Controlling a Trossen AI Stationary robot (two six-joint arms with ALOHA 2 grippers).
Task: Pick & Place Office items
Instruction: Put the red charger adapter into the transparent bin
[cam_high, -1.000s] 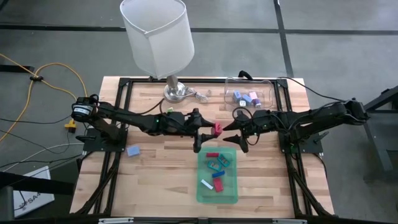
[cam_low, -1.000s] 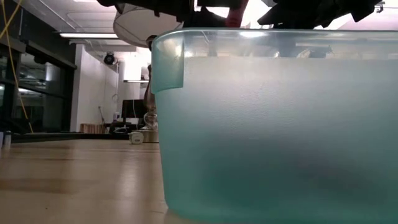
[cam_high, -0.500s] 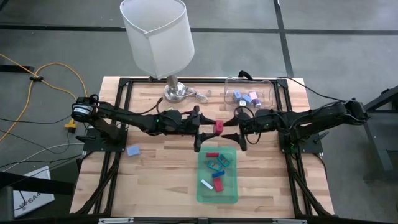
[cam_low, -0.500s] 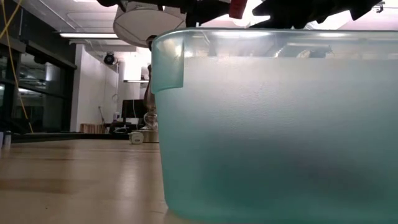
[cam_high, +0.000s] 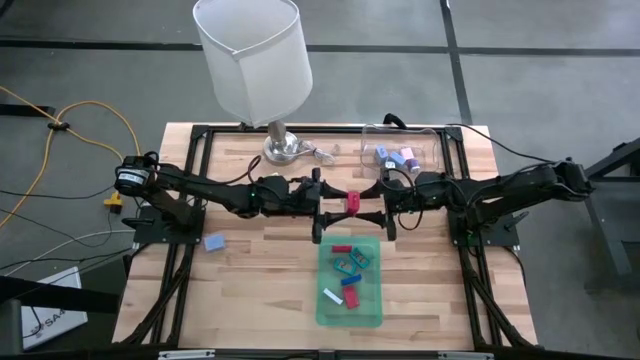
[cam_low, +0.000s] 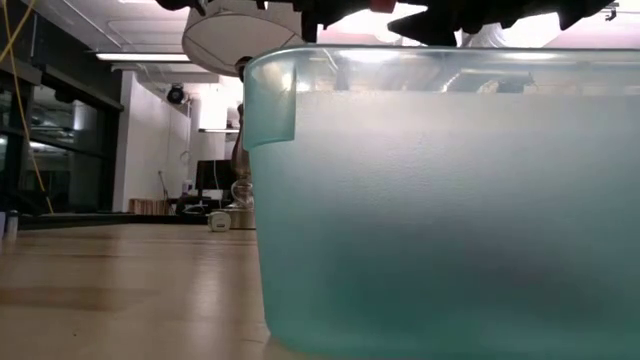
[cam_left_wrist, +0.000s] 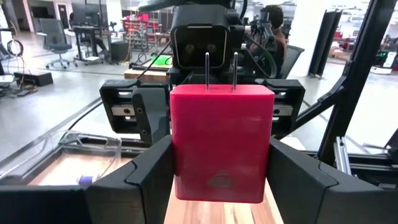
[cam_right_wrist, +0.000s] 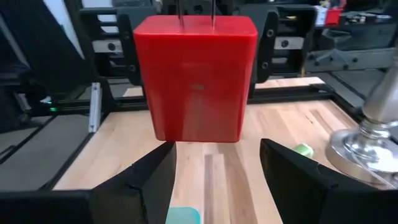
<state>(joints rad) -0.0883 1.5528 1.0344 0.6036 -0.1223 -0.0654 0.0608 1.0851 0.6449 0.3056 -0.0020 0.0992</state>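
Observation:
A red block with two metal prongs (cam_high: 352, 204) hangs in the air over the table's middle, just beyond the far end of the green tray (cam_high: 350, 300). My left gripper (cam_high: 336, 206) is shut on it from the left. My right gripper (cam_high: 372, 207) faces it from the right, open; in its wrist view the red block (cam_right_wrist: 196, 78) stands just beyond its spread fingers (cam_right_wrist: 149, 171), and no touch shows. Several red, blue, teal and white pieces lie in the tray. A light blue block (cam_high: 213, 242) rests flat on the table at the left. My left gripper (cam_left_wrist: 221, 158) pinches the red block by its two opposite side faces (cam_left_wrist: 177, 155), one finger on each. The fingers come level from the table's left. The block is lifted clear of the table, its prongs (cam_left_wrist: 221, 68) pointing up.
A lamp with a white shade (cam_high: 250, 55) stands on its metal base (cam_high: 282, 148) at the far edge. A clear container (cam_high: 400, 152) holding blue and pink pieces sits far right. The tray's wall (cam_low: 450, 200) fills the low view. Bare wood lies left of the tray.
My right gripper has risen a little beside the red block, and has levelled out. The red block, held by my left gripper, has risen a little, nearly leaving the low view's top.

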